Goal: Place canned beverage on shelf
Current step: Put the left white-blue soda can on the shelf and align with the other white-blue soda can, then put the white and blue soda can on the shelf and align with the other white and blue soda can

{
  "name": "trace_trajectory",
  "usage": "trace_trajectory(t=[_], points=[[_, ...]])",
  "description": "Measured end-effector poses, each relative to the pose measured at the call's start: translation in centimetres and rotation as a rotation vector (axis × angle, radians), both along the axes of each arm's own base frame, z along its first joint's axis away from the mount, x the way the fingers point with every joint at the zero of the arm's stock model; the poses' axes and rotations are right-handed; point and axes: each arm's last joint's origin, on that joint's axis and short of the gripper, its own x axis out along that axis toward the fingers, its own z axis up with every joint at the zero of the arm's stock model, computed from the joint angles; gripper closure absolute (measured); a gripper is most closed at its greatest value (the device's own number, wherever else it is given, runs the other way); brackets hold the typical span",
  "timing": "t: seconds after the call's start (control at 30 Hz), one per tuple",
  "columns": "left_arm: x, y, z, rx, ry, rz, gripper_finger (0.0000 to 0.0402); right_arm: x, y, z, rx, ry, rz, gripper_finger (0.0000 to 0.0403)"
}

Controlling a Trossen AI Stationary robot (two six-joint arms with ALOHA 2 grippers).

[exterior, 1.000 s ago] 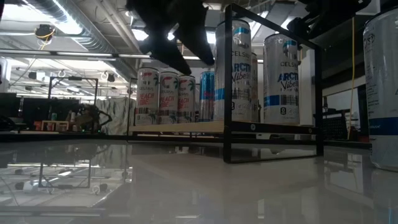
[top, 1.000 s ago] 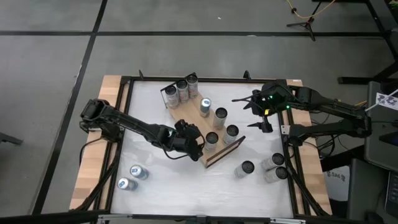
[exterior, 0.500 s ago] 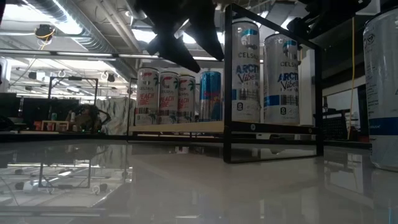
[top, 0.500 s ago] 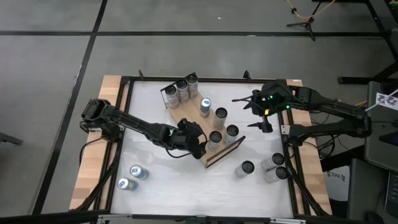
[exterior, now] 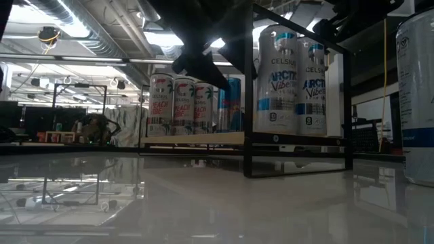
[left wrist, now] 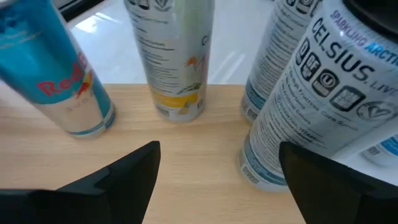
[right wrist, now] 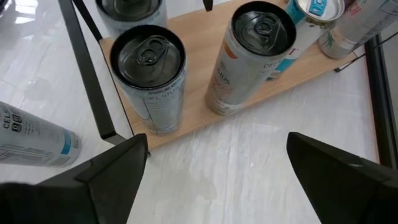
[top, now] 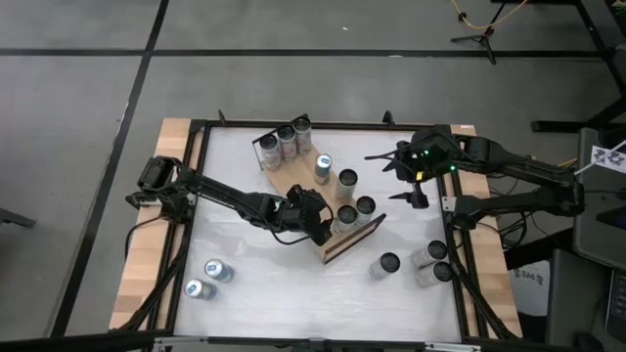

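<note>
Celsius Arctic Vibe silver can point(left wrist: 314, 93) stands on the light-brown wooden shelf point(left wrist: 180, 155) beside a blue Red Bull can point(left wrist: 53, 68); left gripper point(left wrist: 217, 180) jaws spread, right gripper point(right wrist: 214, 180) jaws spread above the white counter point(top: 264, 288).

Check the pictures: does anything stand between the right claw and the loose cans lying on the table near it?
Nothing visible does. The right claw hovers open beside the shelf; bare tabletop separates it from the loose cans.

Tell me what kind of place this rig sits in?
Probably an industrial lab or workshop: exposed silver ceiling ducting, a cluttered workbench in the background, and a grey concrete floor with black tape lines around the white table.
</note>
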Motion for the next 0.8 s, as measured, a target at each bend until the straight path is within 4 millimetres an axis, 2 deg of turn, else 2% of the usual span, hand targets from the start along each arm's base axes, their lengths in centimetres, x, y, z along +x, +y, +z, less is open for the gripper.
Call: trace_trajectory(t=[0.43, 0.8], points=[[-0.2, -0.1, -0.2, 0.007, 0.028, -0.004, 0.0076, 0.0, 0.0, 0.0, 0.000, 0.000, 0.000, 0.0024], [-1.7, -0.4, 2.1, -0.017, 0.032, -0.058, 0.0076, 0.0, 0.0, 0.0, 0.001, 0.003, 0.000, 0.0024]])
